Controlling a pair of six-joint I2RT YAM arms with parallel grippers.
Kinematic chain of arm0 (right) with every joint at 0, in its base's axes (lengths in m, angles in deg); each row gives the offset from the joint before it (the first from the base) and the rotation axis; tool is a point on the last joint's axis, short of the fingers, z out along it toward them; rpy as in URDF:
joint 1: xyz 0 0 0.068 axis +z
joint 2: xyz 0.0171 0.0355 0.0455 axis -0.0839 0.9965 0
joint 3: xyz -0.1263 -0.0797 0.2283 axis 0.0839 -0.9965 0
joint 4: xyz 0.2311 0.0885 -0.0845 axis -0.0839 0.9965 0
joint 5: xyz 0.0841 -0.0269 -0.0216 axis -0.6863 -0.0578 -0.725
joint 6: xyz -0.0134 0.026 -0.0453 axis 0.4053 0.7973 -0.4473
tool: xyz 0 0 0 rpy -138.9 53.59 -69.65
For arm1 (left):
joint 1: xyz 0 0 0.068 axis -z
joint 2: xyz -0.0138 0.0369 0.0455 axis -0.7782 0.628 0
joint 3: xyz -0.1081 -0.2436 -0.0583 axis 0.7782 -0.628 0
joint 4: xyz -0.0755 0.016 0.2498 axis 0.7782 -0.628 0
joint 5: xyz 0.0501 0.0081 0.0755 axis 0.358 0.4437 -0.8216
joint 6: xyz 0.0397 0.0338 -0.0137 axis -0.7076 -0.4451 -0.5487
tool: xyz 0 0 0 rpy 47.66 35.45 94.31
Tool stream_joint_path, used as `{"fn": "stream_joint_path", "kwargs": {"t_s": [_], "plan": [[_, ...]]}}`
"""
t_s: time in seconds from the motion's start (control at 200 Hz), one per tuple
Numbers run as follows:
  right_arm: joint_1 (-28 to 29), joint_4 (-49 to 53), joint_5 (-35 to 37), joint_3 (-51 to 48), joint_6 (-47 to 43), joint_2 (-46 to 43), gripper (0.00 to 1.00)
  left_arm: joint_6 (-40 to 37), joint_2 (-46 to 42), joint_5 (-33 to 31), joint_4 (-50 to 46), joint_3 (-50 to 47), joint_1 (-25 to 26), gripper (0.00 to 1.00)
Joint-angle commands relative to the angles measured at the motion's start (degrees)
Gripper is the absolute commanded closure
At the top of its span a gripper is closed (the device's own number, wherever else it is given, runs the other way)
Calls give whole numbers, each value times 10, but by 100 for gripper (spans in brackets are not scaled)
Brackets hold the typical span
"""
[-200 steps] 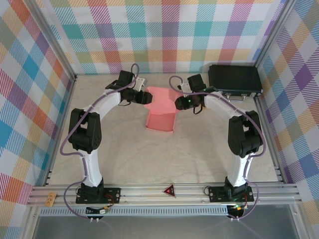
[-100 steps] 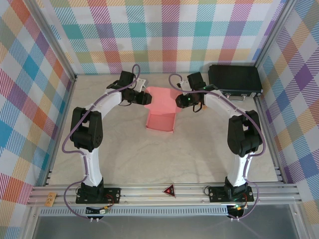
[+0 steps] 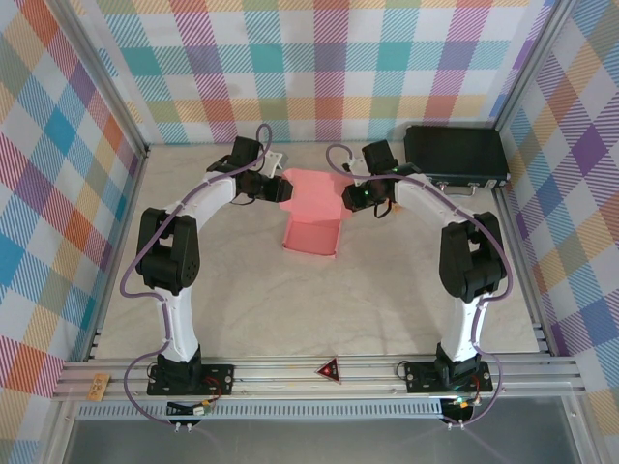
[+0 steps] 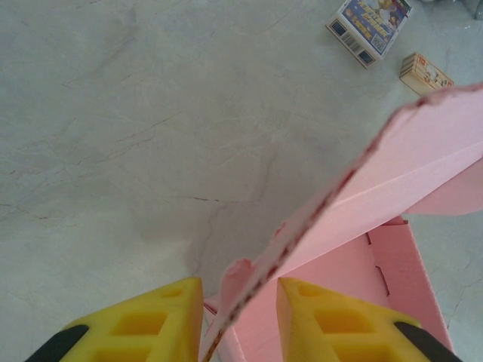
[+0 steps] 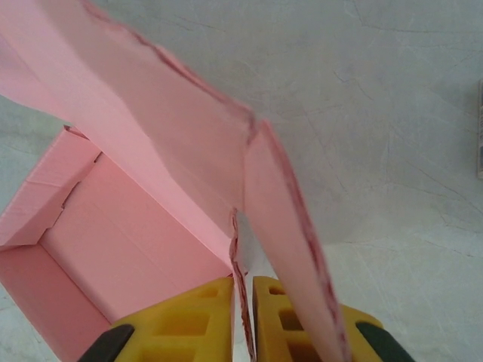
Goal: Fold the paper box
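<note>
Box (image 3: 311,220) sits on the tabletop (image 3: 242,290), left of the black case (image 3: 455,155) and a bit nearer the arm bases, clear of it, not touching. The tray part is open, mouth up. The lid (image 3: 309,188) stands raised at the tray's far end, roughly level with the case. A side flap sticks out from each lid edge. Nothing is tucked yet, so the fold is maybe half done, my guess.

Right hand (image 5: 241,290): on the flap facing the case. Its yellow fingers (image 5: 189,317) are pressed nearly together with the thin card edge between them, which reads as still closing on the flap, no grip yet.

Left hand (image 4: 240,290): on the flap away from the case. Its fingers straddle the card edge with a gap showing, so it is released, no grip yet.

A small printed carton (image 4: 370,26) and a wood block (image 4: 426,73) lie on the tabletop past the box, on the side toward the case.

Risks from here:
- Neither side is clamped yet, and if one grips first, any pull twists the lid and skews the tray.
- The left flap is thin and bent. It could slide out from between the fingers as they come in, leaving a miss or a grip on the corner only.
- The card edges look ragged and die-cut, so a hard pinch plus a sideways tug could crease or tear the flap at its hinge.
- Nothing pins the tray. Pushing the lid down may drag the whole box toward the case or tip it.
- The flaps could land outside the tray walls instead of inside, and the lid won't seat.
</note>
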Motion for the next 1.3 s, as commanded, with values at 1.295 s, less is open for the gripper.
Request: {"fn": "stream_joint_path", "kwargs": {"t_s": [1.295], "plan": [[90, -178, 216, -93, 94, -52, 94, 194, -186, -190, 307, -280, 55, 89]]}}
